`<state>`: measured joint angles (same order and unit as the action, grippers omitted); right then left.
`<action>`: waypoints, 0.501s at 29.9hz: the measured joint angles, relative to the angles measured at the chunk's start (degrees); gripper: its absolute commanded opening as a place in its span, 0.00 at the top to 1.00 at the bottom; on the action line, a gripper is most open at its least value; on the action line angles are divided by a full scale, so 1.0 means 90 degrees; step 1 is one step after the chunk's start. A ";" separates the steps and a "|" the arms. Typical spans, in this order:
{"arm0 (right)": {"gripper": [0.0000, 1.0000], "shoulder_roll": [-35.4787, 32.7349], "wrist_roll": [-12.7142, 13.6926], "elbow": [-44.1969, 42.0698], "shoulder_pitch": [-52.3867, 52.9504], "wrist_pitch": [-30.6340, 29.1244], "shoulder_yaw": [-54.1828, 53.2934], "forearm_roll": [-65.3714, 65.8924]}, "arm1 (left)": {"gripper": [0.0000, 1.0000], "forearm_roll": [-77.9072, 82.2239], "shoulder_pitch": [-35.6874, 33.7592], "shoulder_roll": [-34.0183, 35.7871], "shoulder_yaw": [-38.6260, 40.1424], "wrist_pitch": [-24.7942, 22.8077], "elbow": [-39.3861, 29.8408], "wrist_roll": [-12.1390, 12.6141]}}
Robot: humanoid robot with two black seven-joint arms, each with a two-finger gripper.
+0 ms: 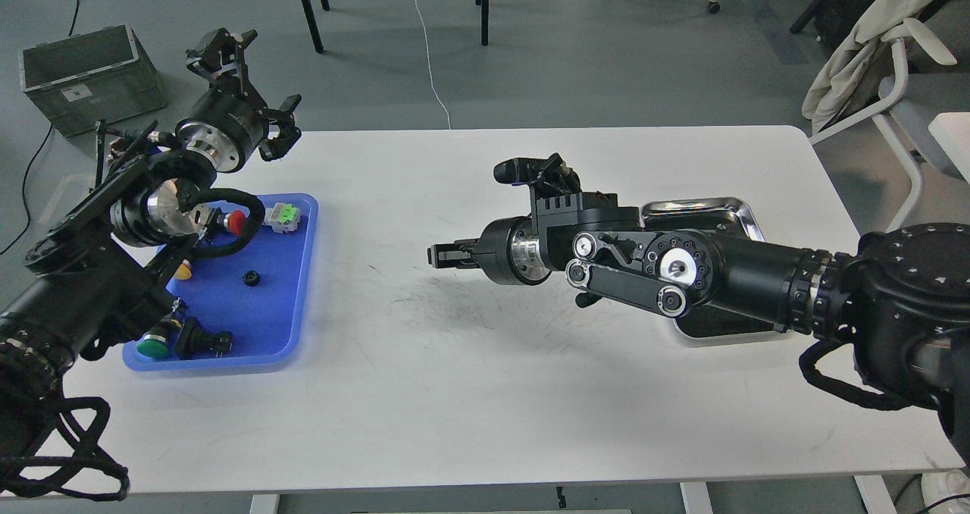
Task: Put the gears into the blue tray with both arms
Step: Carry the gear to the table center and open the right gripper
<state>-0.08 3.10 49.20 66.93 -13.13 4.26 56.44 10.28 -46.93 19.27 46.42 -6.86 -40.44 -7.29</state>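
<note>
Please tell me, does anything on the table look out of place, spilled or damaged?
Nothing spilled or broken. The blue tray sits square to the table edge, its left part hidden by the left arm. Dark scuff marks smear the tabletop below the right gripper. One gear lies in the tray.

You will find no legible text, brand or number anywhere in the head view. The grey crate (pixel 91 74) on the floor, top left, carries a small white label (pixel 76 94), but its print is too small for you to read.
</note>
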 measured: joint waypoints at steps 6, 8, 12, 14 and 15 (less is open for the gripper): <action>0.99 0.0010 -0.0001 -0.0271 -0.0519 0.0222 -0.0004 0.0006 | 0.02 0.0000 0.0000 0.0000 0.0000 0.0000 0.0000 0.0000; 0.99 0.0010 -0.0001 -0.0238 -0.0629 0.0265 -0.0012 -0.0007 | 0.02 0.0000 0.0000 -0.0001 0.0000 0.0000 0.0000 0.0000; 0.97 0.0009 -0.0010 -0.0095 -0.0841 0.0407 -0.0014 -0.0104 | 0.02 0.0000 0.0016 -0.0008 -0.0001 0.0000 -0.0004 0.0000; 0.96 0.0010 -0.0016 0.0040 -0.0900 0.0500 -0.0014 -0.0226 | 0.02 0.0000 0.0027 -0.0017 -0.0001 0.0000 -0.0009 0.0000; 0.96 0.0010 -0.0011 0.0102 -0.0917 0.0530 -0.0014 -0.0306 | 0.02 0.0000 0.0031 -0.0019 -0.0001 0.0000 -0.0011 0.0000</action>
<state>0.00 3.00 50.12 58.67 -8.36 4.14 53.69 10.28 -46.65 19.10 46.41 -6.86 -40.53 -7.29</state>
